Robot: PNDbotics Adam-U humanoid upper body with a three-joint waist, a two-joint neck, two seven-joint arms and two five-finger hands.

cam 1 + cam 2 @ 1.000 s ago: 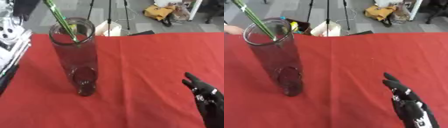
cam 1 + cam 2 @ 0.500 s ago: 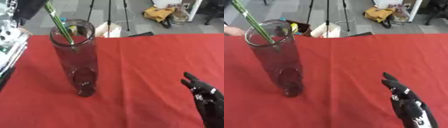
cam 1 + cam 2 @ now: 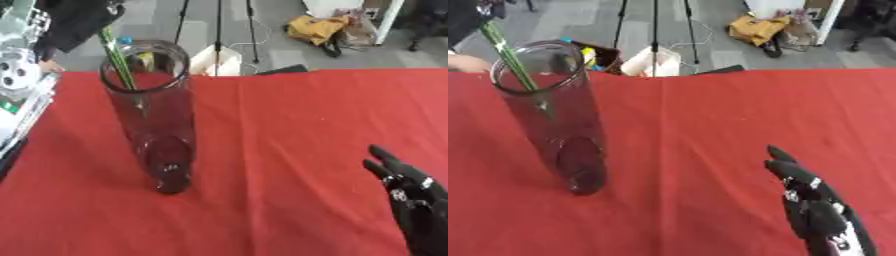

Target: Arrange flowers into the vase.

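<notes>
A tall clear glass vase (image 3: 156, 120) stands upright on the red tablecloth (image 3: 280, 125) at the left. Green flower stems (image 3: 118, 62) lean into its mouth from the upper left; their blooms are out of view. At the lower right my right hand (image 3: 413, 205) rests open on the cloth, fingers straight and pointing up toward the far side, well apart from the vase. My left hand shows at the upper left in both views.
White and black parts of my left arm show at the table's left edge. A person's hand (image 3: 465, 62) rests at the far left edge behind the vase. Beyond the table are tripod legs (image 3: 217, 30), a white bag (image 3: 219, 59) and a yellow bag (image 3: 317, 27).
The whole picture has shifted a little, so the camera moved. The stems stand slightly more upright in the vase. My right hand has stayed in place.
</notes>
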